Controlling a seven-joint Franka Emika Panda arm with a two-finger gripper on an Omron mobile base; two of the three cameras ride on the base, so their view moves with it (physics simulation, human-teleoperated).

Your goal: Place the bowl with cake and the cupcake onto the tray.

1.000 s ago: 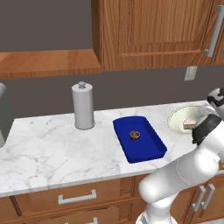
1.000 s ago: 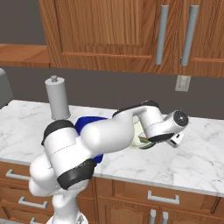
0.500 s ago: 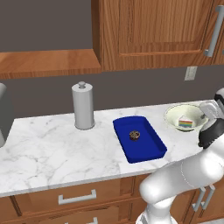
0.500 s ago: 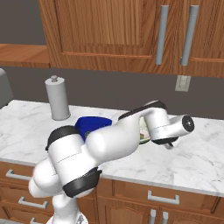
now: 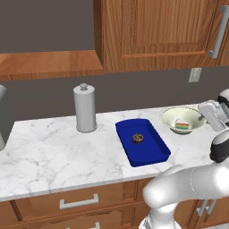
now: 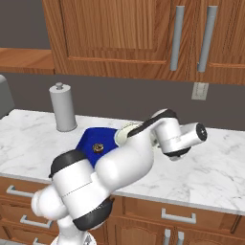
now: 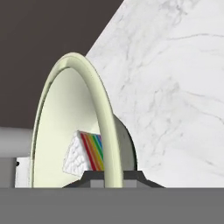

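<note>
The bowl [image 5: 182, 120] is held up by the gripper above the marble bench [image 5: 53, 152] just right of the tray [image 5: 142, 142], with the cake [image 5: 182, 125] lying inside it. It looks stiff and smooth, probably light, with a thin flared rim that is the one sensible place to take hold; a glazed wall like that may slip if pinched too shallowly, and any tilt would let the loose slice slide. In the hand view the rim [image 7: 103, 131] runs straight down between the two fingertips [image 7: 87, 176], one inside the bowl by the cake [image 7: 86, 151] and one outside. The gripper [image 7: 110, 177] straddles the rim, and the jaws have closed on it. From the left base view the hand [image 5: 214, 115] is at the bowl's right edge.

Counted: one bowl, one cake slice, one cupcake [image 5: 137, 138] already resting in the tray, one tray, and one paper towel holder [image 5: 84, 108] far left on the bench.
</note>
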